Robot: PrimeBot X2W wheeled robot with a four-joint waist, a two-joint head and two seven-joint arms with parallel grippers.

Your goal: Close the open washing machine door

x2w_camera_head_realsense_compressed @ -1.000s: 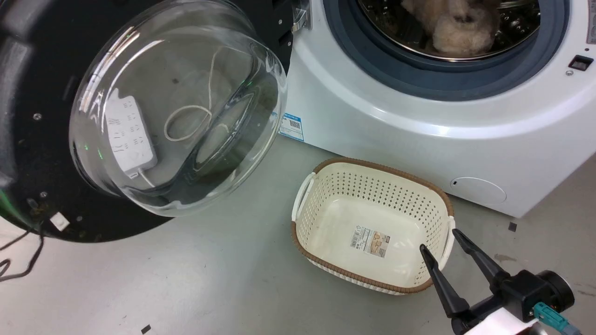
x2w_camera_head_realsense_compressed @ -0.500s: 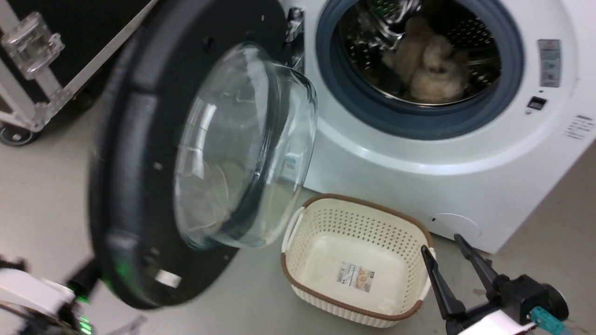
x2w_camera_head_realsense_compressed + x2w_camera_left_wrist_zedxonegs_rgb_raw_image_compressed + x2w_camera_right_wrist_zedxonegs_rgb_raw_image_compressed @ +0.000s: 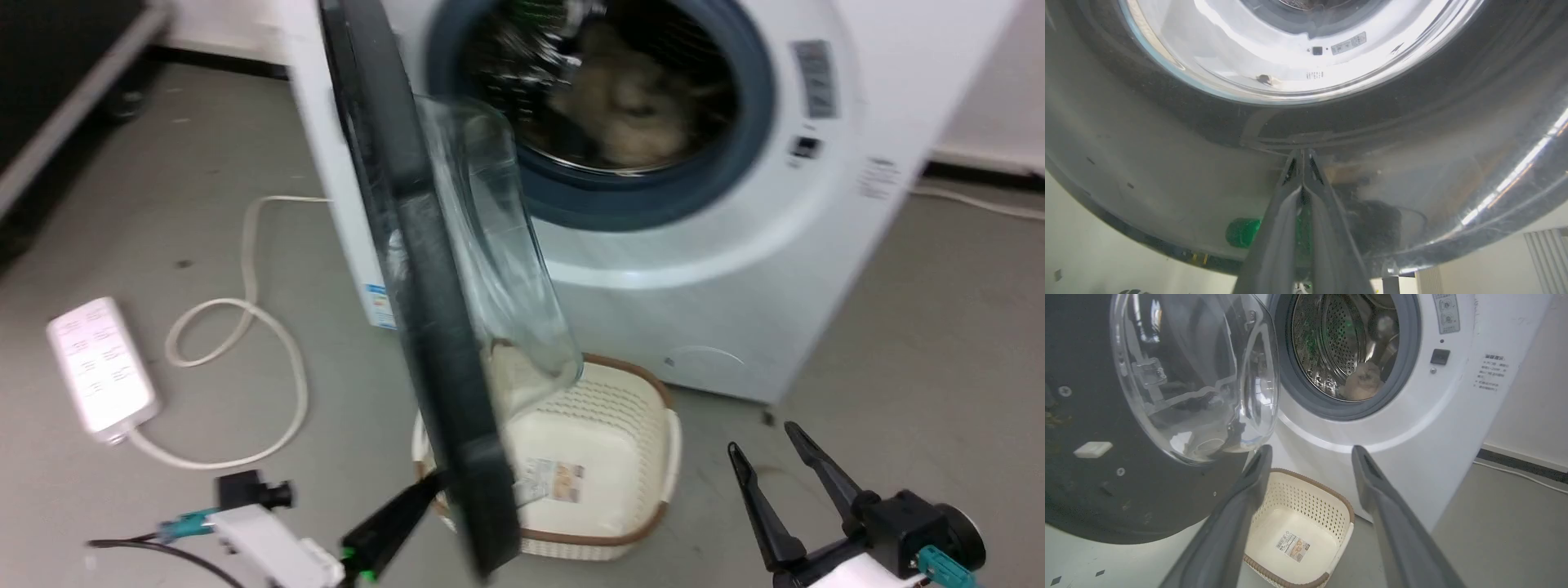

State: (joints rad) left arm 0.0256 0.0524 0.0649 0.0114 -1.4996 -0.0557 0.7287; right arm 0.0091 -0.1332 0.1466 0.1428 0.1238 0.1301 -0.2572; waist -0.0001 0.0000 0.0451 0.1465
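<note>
head: above door (image 3: 420,269), edge-on | left wrist: close outside | right wrist: inside

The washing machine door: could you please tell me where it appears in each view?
Head view: the washing machine door stands edge-on, centre-left.
Left wrist view: its glossy black rim curves across the middle.
Right wrist view: left half, glass bowl bulging rightward.
Shared landmark: the small dark latch slot on the washing machine's white front.

The door (image 3: 424,310) stands out from the washing machine (image 3: 694,269), left of its drum (image 3: 531,82). A basket (image 3: 629,425) sits on the floor (image 3: 204,122) before it, a power strip (image 3: 100,363) lies further left, and perhaps laundry (image 3: 629,114) is inside.
</note>
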